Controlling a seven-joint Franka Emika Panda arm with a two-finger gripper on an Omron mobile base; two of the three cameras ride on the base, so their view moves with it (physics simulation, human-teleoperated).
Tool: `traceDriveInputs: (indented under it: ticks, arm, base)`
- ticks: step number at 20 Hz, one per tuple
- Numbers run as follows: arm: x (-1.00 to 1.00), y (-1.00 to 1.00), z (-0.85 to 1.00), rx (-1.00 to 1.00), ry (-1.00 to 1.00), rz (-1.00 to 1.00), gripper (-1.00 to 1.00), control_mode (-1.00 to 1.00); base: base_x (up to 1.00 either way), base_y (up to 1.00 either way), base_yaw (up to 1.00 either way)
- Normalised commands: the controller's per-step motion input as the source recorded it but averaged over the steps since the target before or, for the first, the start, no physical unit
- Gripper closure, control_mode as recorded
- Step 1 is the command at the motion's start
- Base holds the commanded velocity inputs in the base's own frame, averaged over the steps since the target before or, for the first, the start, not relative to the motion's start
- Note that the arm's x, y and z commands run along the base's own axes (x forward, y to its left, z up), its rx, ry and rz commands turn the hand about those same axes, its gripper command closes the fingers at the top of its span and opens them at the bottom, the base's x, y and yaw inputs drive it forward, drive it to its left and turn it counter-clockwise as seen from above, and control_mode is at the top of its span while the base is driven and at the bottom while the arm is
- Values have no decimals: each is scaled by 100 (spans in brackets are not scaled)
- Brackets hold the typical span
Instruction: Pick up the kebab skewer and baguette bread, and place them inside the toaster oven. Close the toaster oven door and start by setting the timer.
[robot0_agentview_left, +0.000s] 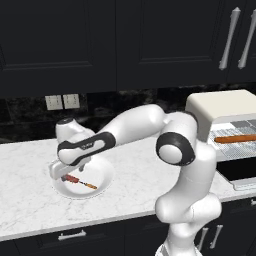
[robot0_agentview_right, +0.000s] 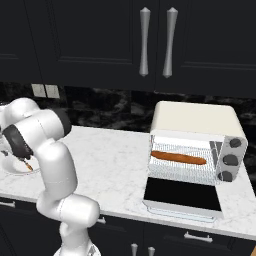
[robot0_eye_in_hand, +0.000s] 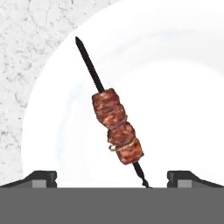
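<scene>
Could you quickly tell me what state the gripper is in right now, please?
Gripper: open, jaws wide apart, holding nothing; it hovers over the skewer lying on the plate.

No readable text, labels, brands or numbers anywhere, faint dark marking on the robot arm's forearm (robot0_agentview_left: 86, 145) too blurred to read (possibly lettering), toaster oven (robot0_agentview_right: 196, 121) knobs unmarked
</scene>
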Motion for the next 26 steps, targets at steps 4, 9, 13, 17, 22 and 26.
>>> traceDriveInputs:
  ticks: [4,9,13,17,22,26]
  arm:
    - [18,0,-33,0,-1,4,-100,-100]
    - [2,0,-37,0,0,2,-100,-100]
    - [9,0,-33,0,-3,2,-100,-100]
    - [11,-1,-26,1,-5,3,-100,-100]
    - [3,-3,-28,0,-5,4,100,-100]
    - [0,-9,-11,0,0,6,100,-100]
  base:
    - [0,0,0]
    - [0,0,0]
    - [0,0,0]
    - [0,0,0]
    - [0,0,0]
    - [0,0,0]
